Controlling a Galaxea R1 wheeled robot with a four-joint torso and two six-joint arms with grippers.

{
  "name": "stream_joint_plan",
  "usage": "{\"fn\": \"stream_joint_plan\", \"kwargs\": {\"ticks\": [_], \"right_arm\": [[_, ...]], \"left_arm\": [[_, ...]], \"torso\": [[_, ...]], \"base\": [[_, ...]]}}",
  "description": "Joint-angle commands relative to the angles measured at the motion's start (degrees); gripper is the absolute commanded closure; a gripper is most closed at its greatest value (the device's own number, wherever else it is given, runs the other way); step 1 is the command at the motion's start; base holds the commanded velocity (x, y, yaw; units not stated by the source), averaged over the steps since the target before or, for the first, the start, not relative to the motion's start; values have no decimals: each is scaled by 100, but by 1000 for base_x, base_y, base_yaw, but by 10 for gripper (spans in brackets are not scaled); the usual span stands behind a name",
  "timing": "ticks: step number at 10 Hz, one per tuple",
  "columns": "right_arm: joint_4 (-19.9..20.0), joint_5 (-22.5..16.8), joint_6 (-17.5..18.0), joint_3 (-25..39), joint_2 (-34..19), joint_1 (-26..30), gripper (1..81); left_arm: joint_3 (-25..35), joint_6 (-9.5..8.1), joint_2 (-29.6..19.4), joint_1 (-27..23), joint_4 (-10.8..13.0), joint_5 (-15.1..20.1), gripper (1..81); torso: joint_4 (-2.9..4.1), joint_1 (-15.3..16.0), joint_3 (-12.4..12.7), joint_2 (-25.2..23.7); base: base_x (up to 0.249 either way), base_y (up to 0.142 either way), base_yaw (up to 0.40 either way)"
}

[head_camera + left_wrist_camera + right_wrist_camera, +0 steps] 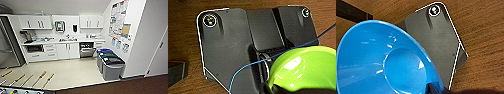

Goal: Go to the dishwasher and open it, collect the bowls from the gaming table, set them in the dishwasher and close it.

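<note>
The dishwasher [87,50] stands under the white counter at the far side of the kitchen, its steel door tipped open and the dark inside showing above it. In the left wrist view a lime green bowl [303,70] hangs close to the camera over the brown wood floor, and my left gripper [273,88] is shut on its rim. A blue bowl [383,60] is held the same way over the wood floor in the right wrist view, my right gripper [432,87] shut on its edge. The gaming table is partly in view at the near left.
Grey bins [111,65] with blue and dark lids stand along the right wall ahead. Rods with wooden handles of a foosball table [40,78] cross the near left. A steel fridge [7,50] is at far left, white cabinets [62,50] line the back, and a pale floor [70,70] lies between.
</note>
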Motion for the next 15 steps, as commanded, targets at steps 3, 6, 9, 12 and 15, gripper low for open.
{"fn": "stream_joint_plan", "kwargs": {"ticks": [3, 6, 9, 12, 15], "right_arm": [[-48, -264, -5, -23, -68, 240, 811], [-48, -264, -13, -31, -68, 240, 811], [-48, -264, -13, -31, -76, 231, 811], [-56, -263, -13, -40, -76, 223, 811], [-56, -264, -13, -40, -68, 223, 811]], "left_arm": [[11, 53, -7, -241, 38, 249, 811], [11, 53, -7, -241, 38, 249, 811], [11, 53, -7, -241, 29, 249, 811], [11, 53, -7, -241, 29, 249, 811], [11, 53, -16, -241, 29, 249, 811]], "torso": [[0, 2, 0, 2], [0, -2, 0, 0], [0, -2, 0, 0], [0, 0, 0, 0], [0, 0, 0, 0]], "base": [[217, -41, 0], [222, -63, 0], [222, -66, 0], [219, -23, 0], [205, 0, 0]]}}
